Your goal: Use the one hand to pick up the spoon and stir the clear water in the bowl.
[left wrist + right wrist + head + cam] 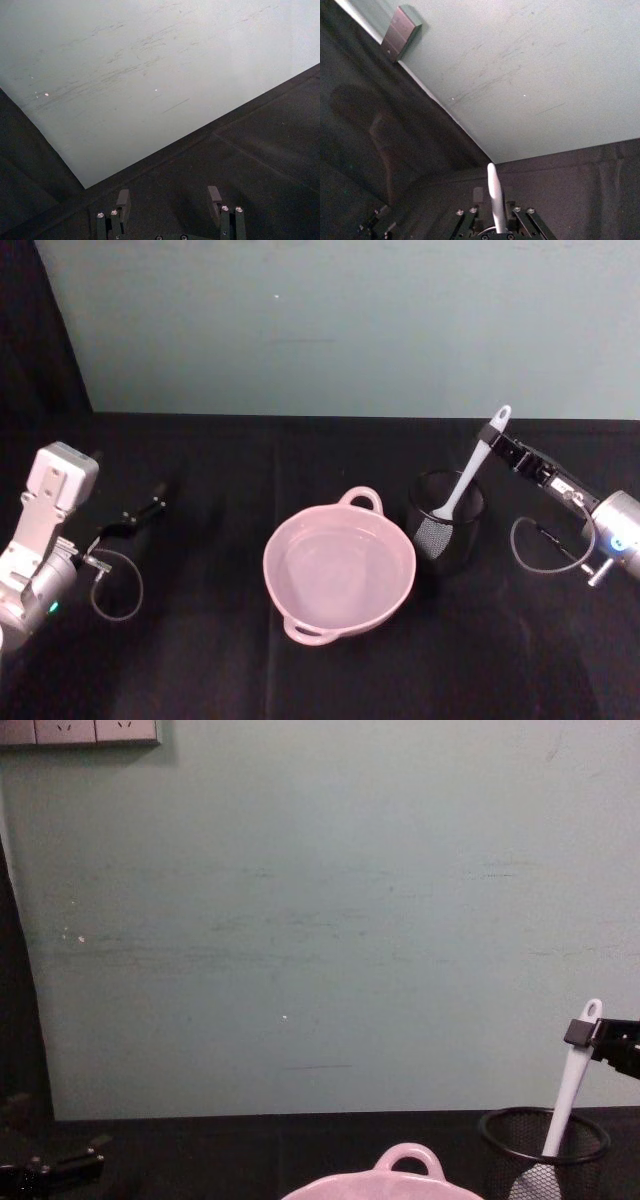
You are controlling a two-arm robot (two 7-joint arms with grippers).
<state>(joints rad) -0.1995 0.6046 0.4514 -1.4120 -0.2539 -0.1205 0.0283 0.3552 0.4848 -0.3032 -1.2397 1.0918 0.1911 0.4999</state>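
The white spoon (pixel 462 485) stands tilted in a black wire-mesh cup (pixel 450 540), blade down, handle leaning up to the right. My right gripper (pixel 494 438) reaches in from the right and is closing on the handle near its top end; in the chest view the right gripper's fingers are around the spoon (pixel 572 1095) just below the hole. From the right wrist, the handle (pixel 495 200) rises between the narrow fingers. The pale pink bowl (pixel 410 560), holding clear water, sits left of the cup. My left gripper (pixel 155 502) rests open at the far left, well away.
The black cloth table meets a pale green wall behind. The mesh cup (pixel 500 1160) stands close to the bowl's right side, near its loop handle (pixel 405 1160). Cables loop beside both wrists. The left gripper (pixel 169 197) hovers over bare cloth.
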